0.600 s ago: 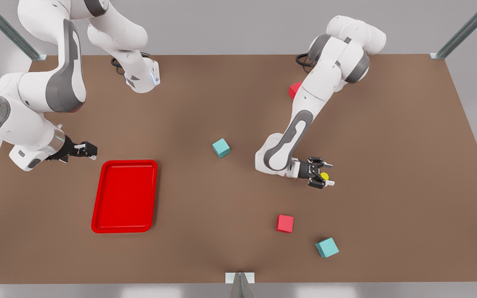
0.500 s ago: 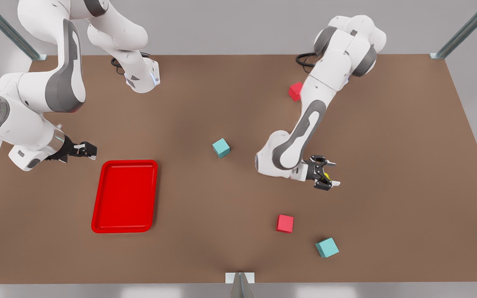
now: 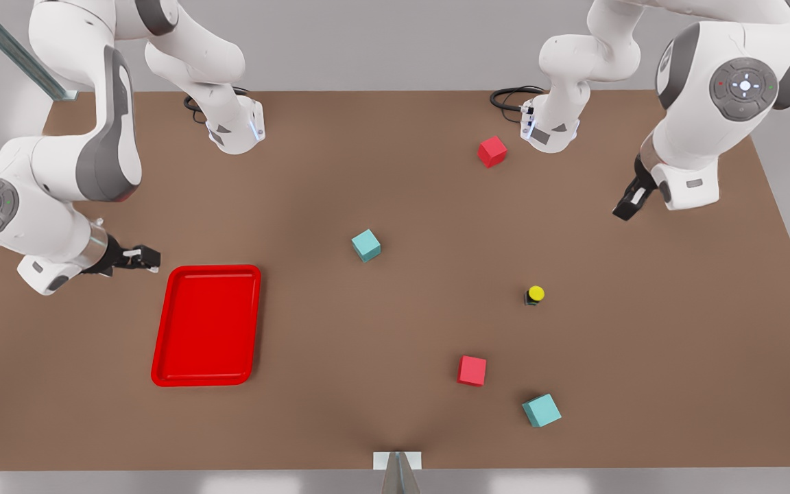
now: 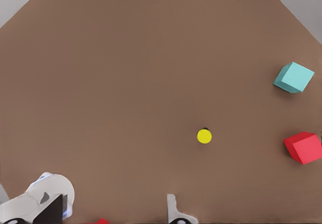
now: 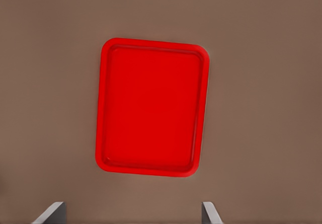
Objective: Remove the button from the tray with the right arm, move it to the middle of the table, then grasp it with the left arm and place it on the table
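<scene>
Nearest the camera, a teal cube (image 3: 541, 409) and a red cube (image 3: 471, 370) lie on the plain brown tabletop (image 3: 381, 178). Beyond them the tiny dark grey button with a round yellow cap (image 3: 535, 295) stands upright on the bare tabletop, free of either gripper. The flat bright red rectangular tray (image 3: 207, 324) lies toward the front view's left. The right gripper (image 3: 141, 257) hangs by the tray's far corner, fingers wide apart. Farther back, the left gripper (image 3: 627, 204) hangs raised, well apart from the button; I cannot tell how its jaws stand.
</scene>
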Controlling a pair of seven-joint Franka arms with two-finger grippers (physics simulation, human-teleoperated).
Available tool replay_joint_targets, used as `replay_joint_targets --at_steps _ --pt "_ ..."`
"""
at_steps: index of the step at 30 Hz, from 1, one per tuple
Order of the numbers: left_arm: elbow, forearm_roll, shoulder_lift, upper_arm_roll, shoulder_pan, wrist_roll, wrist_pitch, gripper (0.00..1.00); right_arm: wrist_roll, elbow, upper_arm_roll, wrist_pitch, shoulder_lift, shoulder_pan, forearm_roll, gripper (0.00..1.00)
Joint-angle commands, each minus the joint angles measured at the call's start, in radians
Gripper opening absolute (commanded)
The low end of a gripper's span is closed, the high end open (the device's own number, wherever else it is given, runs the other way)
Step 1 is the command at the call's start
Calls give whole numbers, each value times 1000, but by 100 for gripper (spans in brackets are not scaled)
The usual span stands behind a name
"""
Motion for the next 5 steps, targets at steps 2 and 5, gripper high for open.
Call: replay_joint_targets --at_steps 2,5 --pt "-1 -19 -3 0 21 1249 18 100 0 1 0 1 0 -1 -5 100" --pt "-1 -19 -3 0 21 1247 18 100 1 1 -1 1 0 -2 -5 100"
